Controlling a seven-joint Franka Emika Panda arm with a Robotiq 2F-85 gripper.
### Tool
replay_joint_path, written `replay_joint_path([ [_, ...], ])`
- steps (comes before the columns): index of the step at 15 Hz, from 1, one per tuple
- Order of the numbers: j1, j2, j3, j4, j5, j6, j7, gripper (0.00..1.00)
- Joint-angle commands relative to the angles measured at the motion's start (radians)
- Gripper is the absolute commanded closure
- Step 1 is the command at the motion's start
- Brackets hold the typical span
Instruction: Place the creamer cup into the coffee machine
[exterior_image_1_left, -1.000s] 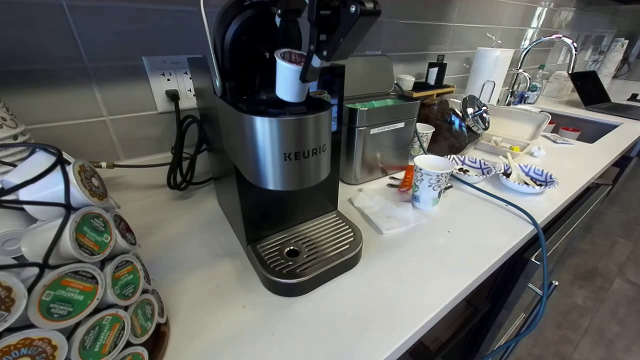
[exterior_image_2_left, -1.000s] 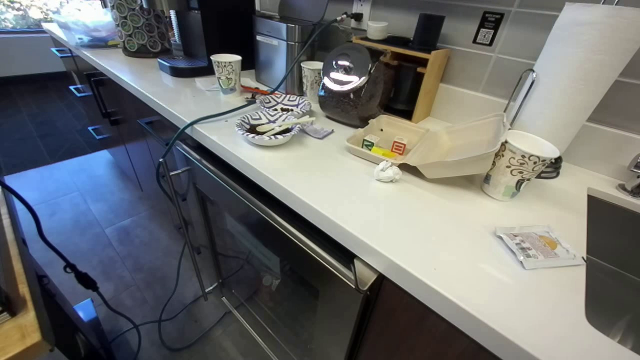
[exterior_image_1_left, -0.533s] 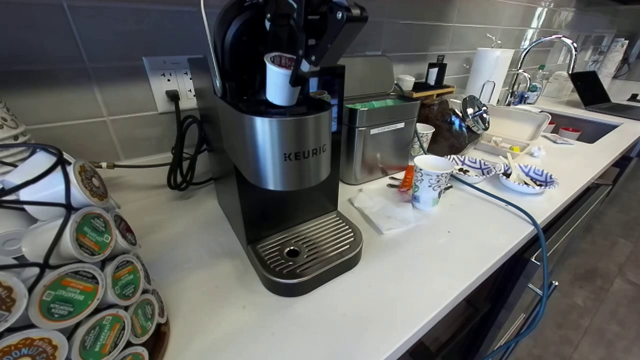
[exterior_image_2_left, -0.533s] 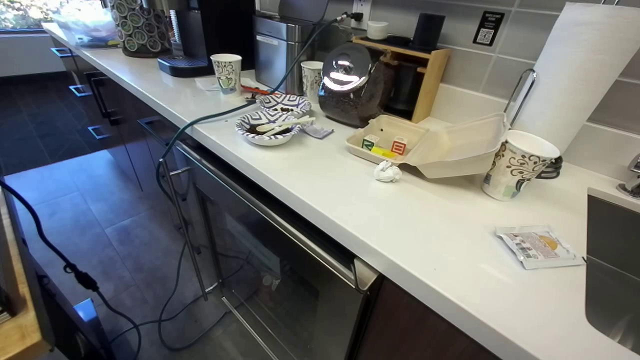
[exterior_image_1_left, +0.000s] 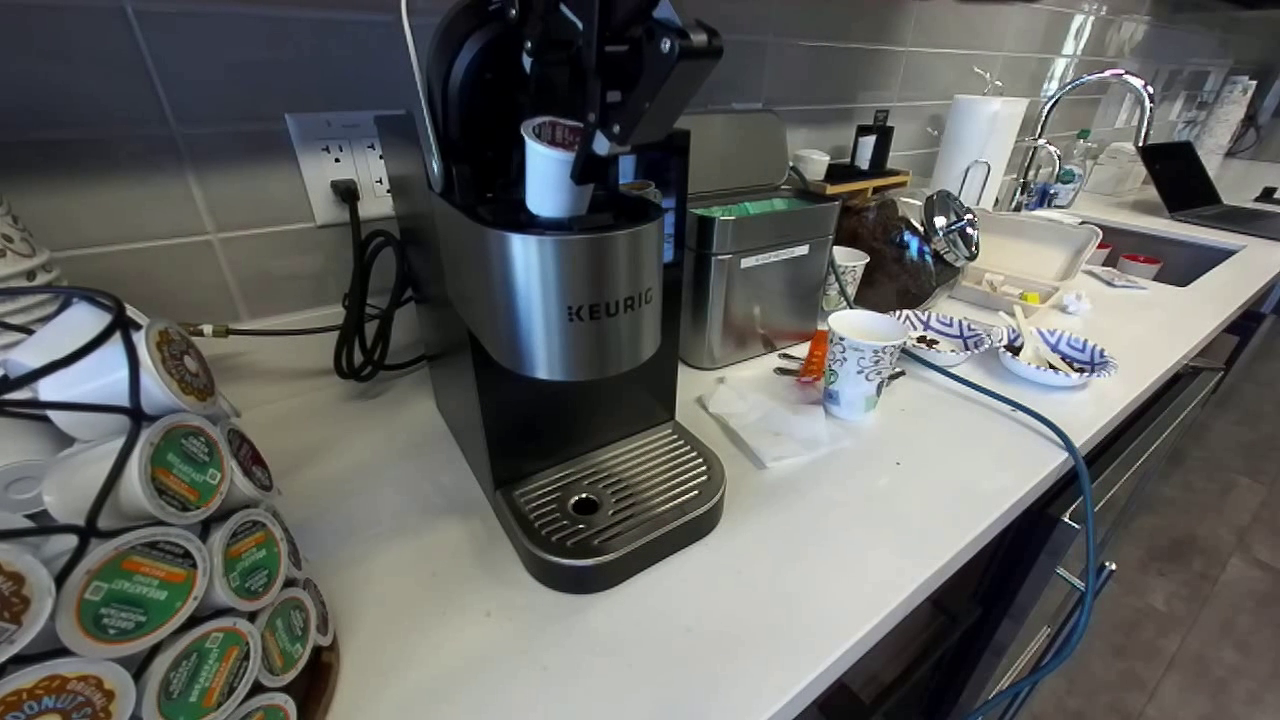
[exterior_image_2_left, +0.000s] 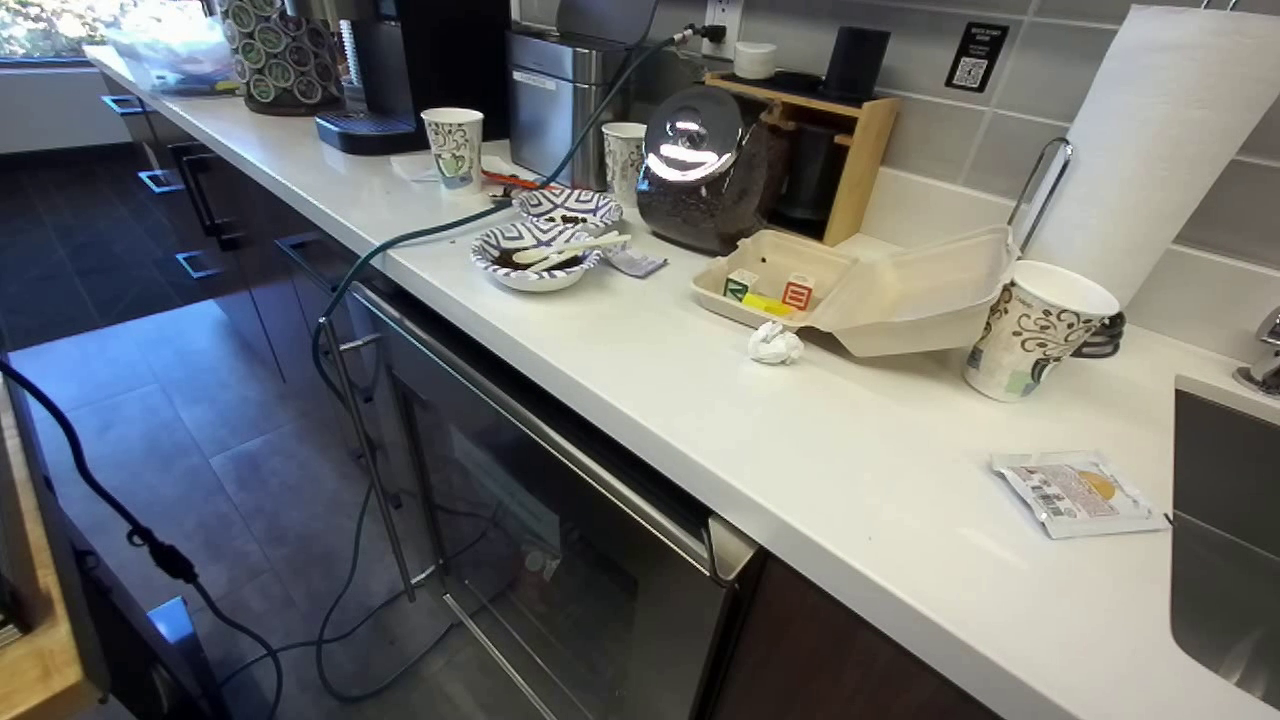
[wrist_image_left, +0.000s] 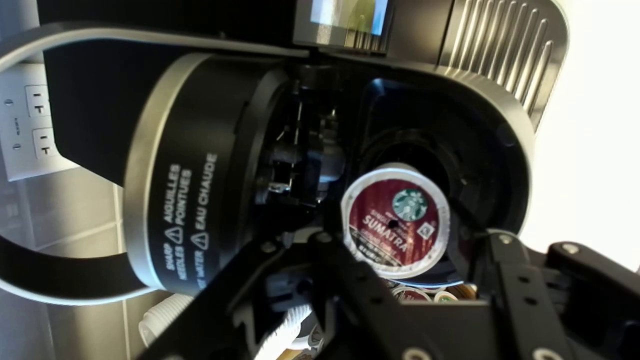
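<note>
Silver-and-black Keurig coffee machine: stands on the smooth white desk, open and awaiting its cargo.
Rounded black lid: is raised, so that part of the job appears done.
White plastic coffee pod with dark red foil top: is held roughly upright over the machine's open top, lower edge showing in an exterior view, not yet seated.
Jaws: are clamped on the cup, 1 to each side.
Round black pod well: is partly hidden behind the cup in the wrist view; whether the 2 line up cannot be told.
Cup's remaining route: looks short, just lowering and release.
</note>
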Motion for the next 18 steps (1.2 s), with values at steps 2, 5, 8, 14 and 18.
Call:
replay_joint_path([
  [2,0.019,0.016,-0.009,0.039,0.017,-0.077,-0.017,0.74],
  [5,0.02,0.019,-0.008,0.046,0.022,-0.09,-0.01,0.51],
  [8,0.011,0.015,0.001,0.037,0.009,-0.063,-0.001,0.16],
  [14,0.01,-0.066,0.003,0.003,0.026,-0.109,0.067,0.0],
  [18,-0.001,-0.199,0.022,-0.127,0.067,-0.084,0.214,0.0],
])
